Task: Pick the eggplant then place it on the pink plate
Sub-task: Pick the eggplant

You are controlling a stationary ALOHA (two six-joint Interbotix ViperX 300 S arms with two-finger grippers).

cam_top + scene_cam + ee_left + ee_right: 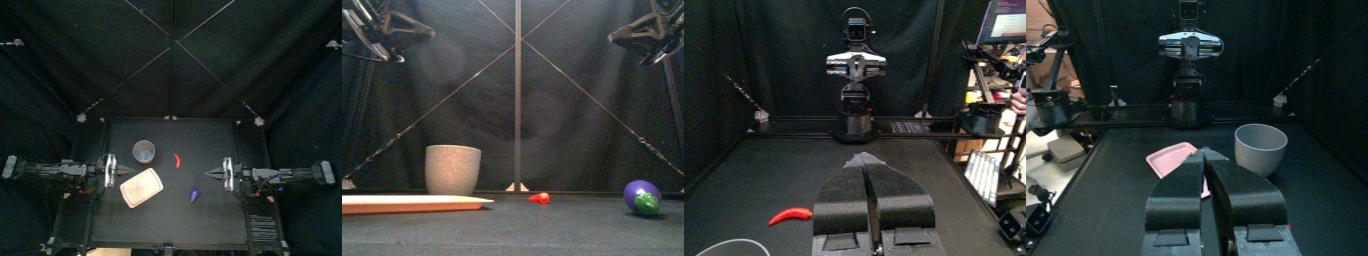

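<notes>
1. The eggplant (pixel 195 195), purple with a green end, lies loose on the tabletop (pixel 214 225) near the pink plate (pixel 142 187), off the plate's right-arm side and clear of its rim.
2. Its rounded body may roll or slip out if the jaws close off-centre, and it could then run away from the pink plate toward the tabletop's front edge.
3. The red chili (pixel 179 160) lies past the pink plate's back right corner, and a careless reach could knock it.
4. The grey cup (pixel 144 151) stands just behind the pink plate, so an overshooting carry could tip it.
5. The right gripper (pixel 229 175) hangs on the eggplant's side of the pink plate and the left gripper (pixel 108 172) on the opposite side. Both are raised and clenched on nothing.
6. Between the eggplant and the pink plate the tabletop is bare, leaving an open path, though the plate's low rim could catch a low carry.
</notes>
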